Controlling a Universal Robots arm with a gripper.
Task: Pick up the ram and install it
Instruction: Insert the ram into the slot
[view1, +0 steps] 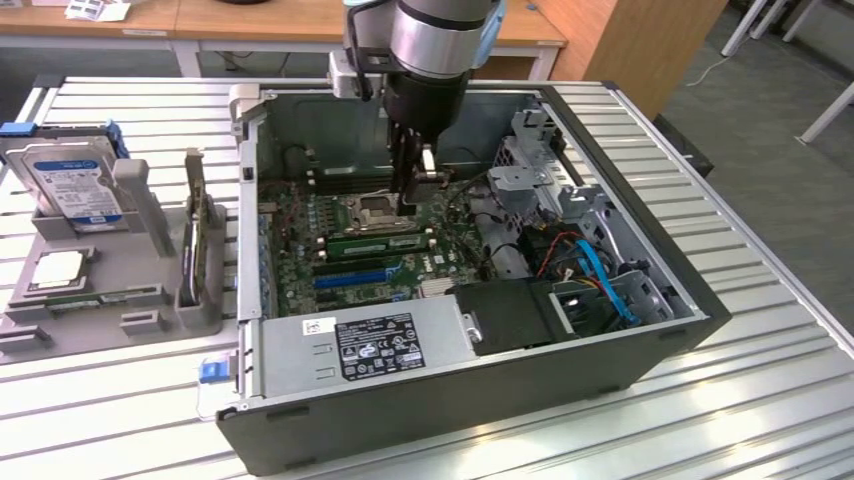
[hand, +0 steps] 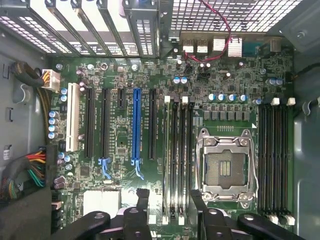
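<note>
Near the bottom middle of the wrist view, the gripper (hand: 169, 212) has its jaws released. The ram (view1: 380, 243) sits in a slot just below the CPU socket (view1: 367, 212), mid-frame in the exterior view. If one end is not fully latched, the stick may tilt or make bad contact, and a finger rising crookedly could catch it.

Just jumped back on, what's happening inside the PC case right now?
The arm's end effector is down inside the open computer case, over the memory slots beside the empty CPU socket. Its fingers are spread apart and hold nothing. A green ram lies in a slot next to the socket, apparently seated. The hard drive sits on the grey holder outside the case.
</note>
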